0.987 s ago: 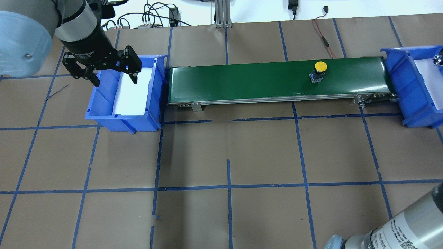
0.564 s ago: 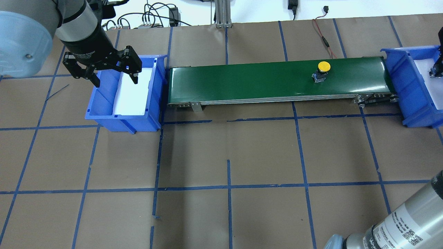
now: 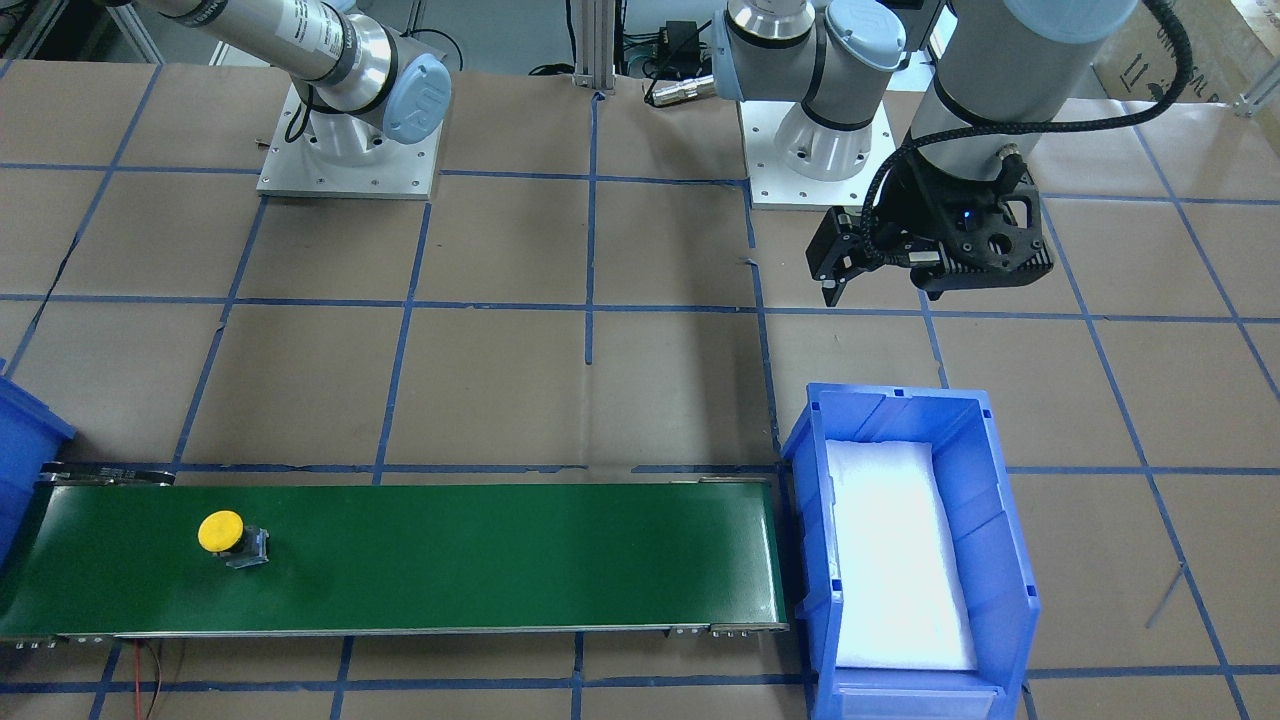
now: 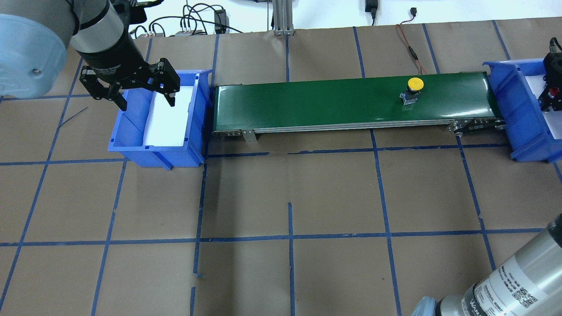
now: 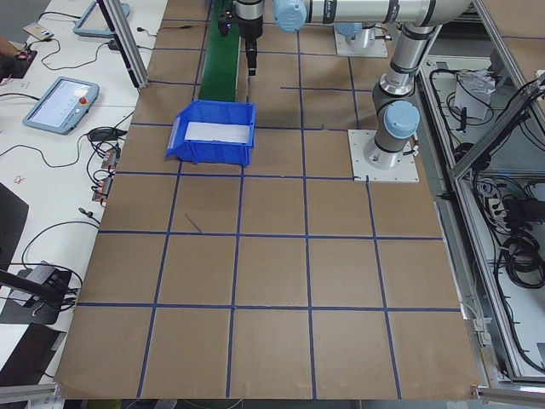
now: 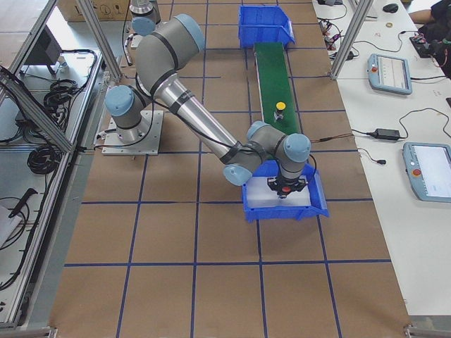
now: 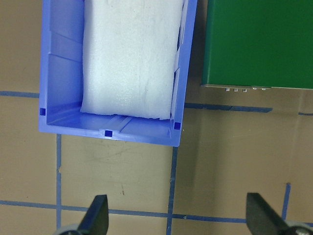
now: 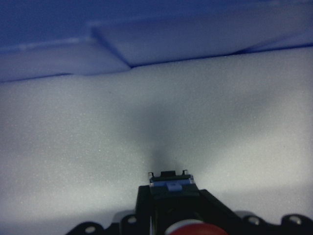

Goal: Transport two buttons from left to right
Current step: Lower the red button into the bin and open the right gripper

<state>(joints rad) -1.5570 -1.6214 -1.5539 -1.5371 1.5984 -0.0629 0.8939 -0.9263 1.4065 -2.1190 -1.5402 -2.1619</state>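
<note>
Your right fingers [image 4: 546,97] are clamped on the red button [image 8: 187,228], cap toward the wrist, body pointing straight down at the foam [image 8: 146,122] just below, inside the bin [image 4: 509,101]; room all round. The yellow button [image 4: 412,90] stands on the belt [image 4: 329,103], some way from these fingers. Your left fingers [image 4: 117,98] are spread wide, empty, well apart from both.
</note>
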